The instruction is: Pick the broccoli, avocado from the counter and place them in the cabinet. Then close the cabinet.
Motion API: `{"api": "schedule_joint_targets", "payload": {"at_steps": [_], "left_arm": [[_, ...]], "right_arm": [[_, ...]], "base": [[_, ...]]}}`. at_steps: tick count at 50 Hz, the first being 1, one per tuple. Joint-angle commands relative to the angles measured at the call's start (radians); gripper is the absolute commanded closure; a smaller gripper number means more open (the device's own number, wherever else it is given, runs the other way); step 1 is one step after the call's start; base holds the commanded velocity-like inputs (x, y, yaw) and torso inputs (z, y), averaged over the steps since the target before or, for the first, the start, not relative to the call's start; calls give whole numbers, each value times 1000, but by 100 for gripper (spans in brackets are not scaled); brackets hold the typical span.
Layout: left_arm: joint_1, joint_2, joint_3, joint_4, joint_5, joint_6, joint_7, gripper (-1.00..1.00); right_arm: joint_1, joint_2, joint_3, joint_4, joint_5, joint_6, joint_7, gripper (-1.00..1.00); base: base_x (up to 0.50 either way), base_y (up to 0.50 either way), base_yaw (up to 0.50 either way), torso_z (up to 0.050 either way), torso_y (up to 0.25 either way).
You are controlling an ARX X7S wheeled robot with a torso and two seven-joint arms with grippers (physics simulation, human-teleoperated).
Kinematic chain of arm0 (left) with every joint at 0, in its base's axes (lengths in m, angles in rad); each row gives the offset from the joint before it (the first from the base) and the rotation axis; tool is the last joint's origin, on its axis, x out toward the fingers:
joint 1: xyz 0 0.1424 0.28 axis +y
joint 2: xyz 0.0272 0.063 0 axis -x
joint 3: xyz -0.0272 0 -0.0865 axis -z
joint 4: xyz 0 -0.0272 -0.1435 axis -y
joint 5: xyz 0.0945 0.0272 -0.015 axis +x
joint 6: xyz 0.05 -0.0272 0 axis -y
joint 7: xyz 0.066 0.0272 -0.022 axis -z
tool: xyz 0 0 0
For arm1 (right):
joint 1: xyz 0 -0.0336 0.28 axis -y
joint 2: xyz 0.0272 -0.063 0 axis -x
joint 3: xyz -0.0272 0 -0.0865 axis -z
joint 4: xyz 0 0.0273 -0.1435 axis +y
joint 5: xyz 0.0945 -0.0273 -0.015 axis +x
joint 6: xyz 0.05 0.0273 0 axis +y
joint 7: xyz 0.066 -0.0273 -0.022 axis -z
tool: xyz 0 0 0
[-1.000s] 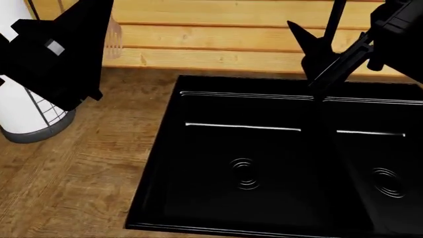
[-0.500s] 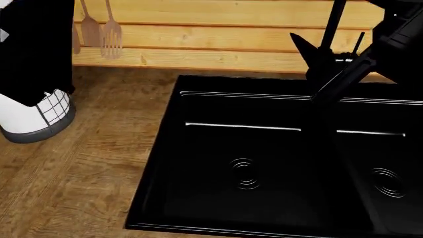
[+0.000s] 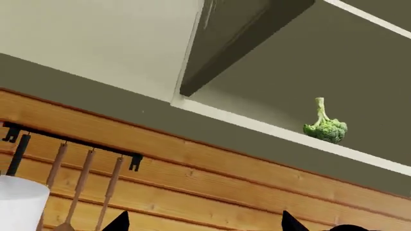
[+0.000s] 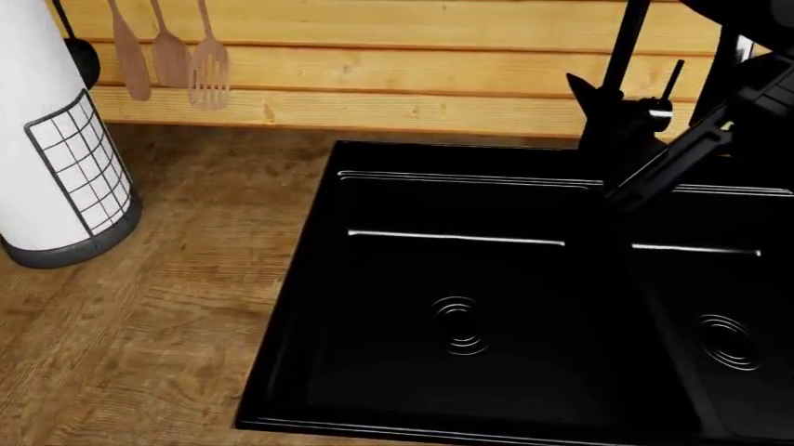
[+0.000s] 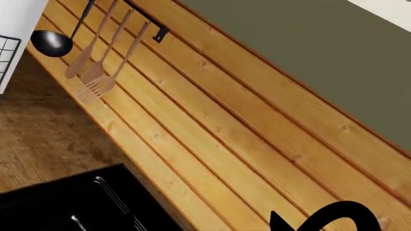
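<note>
Pale plank walling ran below the open cabinet (image 3: 270, 57), where the broccoli (image 3: 326, 126) sat inverted, light yet crumbly, best gripped by its firm stalk; both grippers' states stayed seemingly unreadable.

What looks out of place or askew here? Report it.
Only the broccoli stands out: in the left wrist view it sits in the open cabinet upside down, crown on the shelf, stalk pointing up. The counter and sink show no spills or damage.
</note>
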State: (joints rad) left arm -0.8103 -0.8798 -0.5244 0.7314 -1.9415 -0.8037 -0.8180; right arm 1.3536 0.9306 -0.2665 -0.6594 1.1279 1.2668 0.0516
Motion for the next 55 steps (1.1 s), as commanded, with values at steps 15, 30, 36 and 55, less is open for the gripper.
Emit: {"api": "schedule_joint_targets", "payload": {"at_steps": [15,30,36,55], "left_arm": [[-72,-6,-124,-139,31,172,-157,-100],[-380,-43,98,-237,55,252,-164,-100],[-548,-70,248,-273,24,221,-142,-100],[-1006,43,610,-409,32,65,-37,-100]], "right_arm": [[-8,9,-1,-2,6,-16,9,-100],[-18,11,-3,-8,17,-22,17,-100],[-17,8,-5,-10,24,-20,22,-100],[-35,19,-1,-14,33,-36,29,-100]], "base": [[0,0,0,0,0],[0,0,0,0,0],[0,0,0,0,0],[0,0,0,3,0]]}}
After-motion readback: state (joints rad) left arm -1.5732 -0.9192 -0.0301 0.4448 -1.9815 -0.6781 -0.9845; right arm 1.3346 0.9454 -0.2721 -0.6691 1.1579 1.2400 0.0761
